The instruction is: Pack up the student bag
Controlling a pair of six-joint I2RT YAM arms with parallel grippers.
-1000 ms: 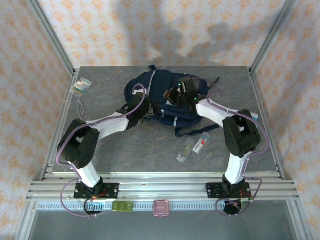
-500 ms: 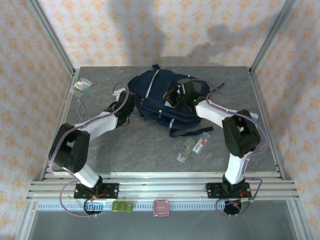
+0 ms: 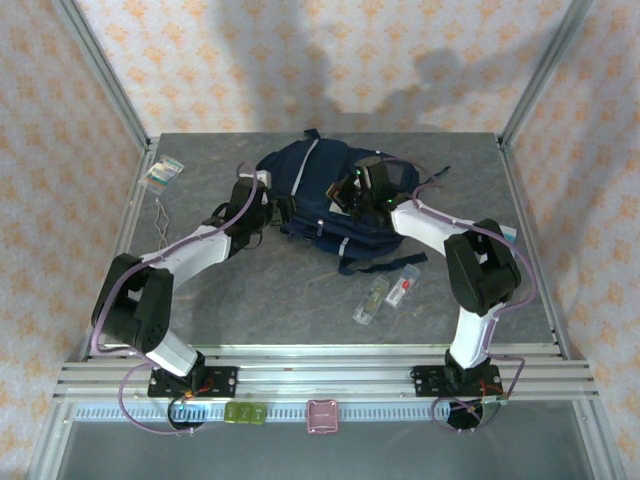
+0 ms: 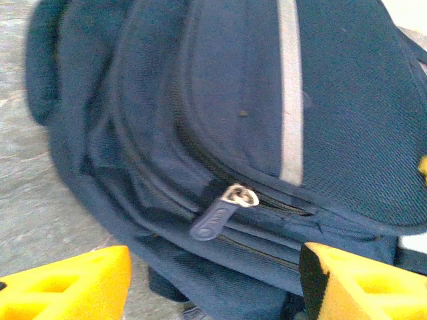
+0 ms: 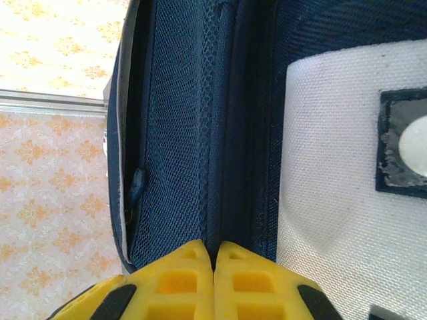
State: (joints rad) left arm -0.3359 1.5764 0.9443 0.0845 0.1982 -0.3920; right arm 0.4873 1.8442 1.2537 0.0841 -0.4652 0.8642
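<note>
**Bag:** The bag (image 3: 312, 190) lies on the bench (image 3: 250, 295) toward its far side, between the two arms.

**Left hand** (image 4: 215, 270)**:** Fingers stand well apart at the bag's left flank. A zip pull (image 4: 215, 217) and a grey stripe (image 4: 289, 100) lie ahead of them. Nothing is gripped.

**Right hand** (image 5: 213, 252)**:** Fingers are pressed together, with the tips against dark fabric beside a white patch (image 5: 333, 167). Whether a fold is pinched cannot be told.

**Other items:** Two clear packets (image 3: 388, 293) lie near the right arm.
</note>
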